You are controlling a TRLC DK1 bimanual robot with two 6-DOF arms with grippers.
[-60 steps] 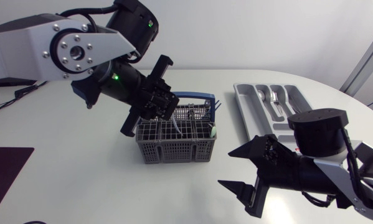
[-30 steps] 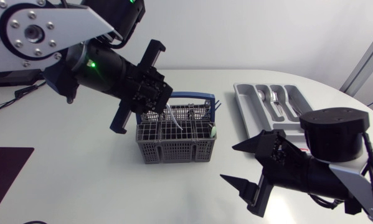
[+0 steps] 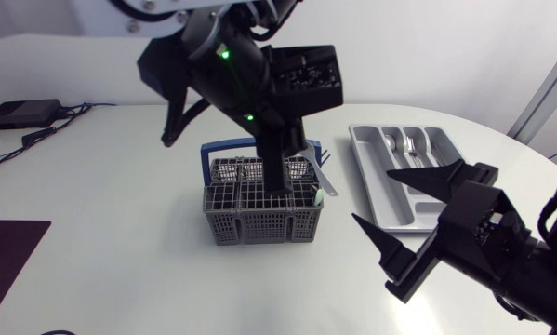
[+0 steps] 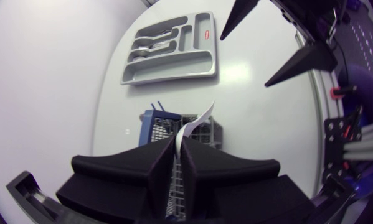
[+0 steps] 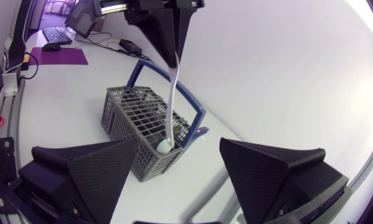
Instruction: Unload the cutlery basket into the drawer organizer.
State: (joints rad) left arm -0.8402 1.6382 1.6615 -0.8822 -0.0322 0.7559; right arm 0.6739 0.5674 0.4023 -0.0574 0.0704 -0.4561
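The grey cutlery basket (image 3: 259, 223) with a blue handle stands mid-table and holds other utensils. My left gripper (image 3: 301, 149) hangs above it, pointing down, shut on a long white utensil (image 3: 324, 179). The left wrist view shows the utensil (image 4: 195, 121) pinched between the fingers of the left gripper (image 4: 179, 142), above the basket (image 4: 202, 130). In the right wrist view the utensil (image 5: 172, 99) hangs with its lower end by the basket's (image 5: 133, 115) corner. The grey organizer (image 3: 378, 181) lies right of the basket, with cutlery in its far compartments. My right gripper (image 3: 371, 196) stands open beside it, holding nothing.
A black box with cables (image 3: 22, 113) sits at the far left. A dark mat (image 3: 8, 256) lies at the front left edge. The table's curved edge runs just beyond the organizer (image 4: 174, 65).
My left arm has swung right and turned its gripper downward over the basket, raising the white utensil. My right arm has risen, its open fingers now beside the organizer.
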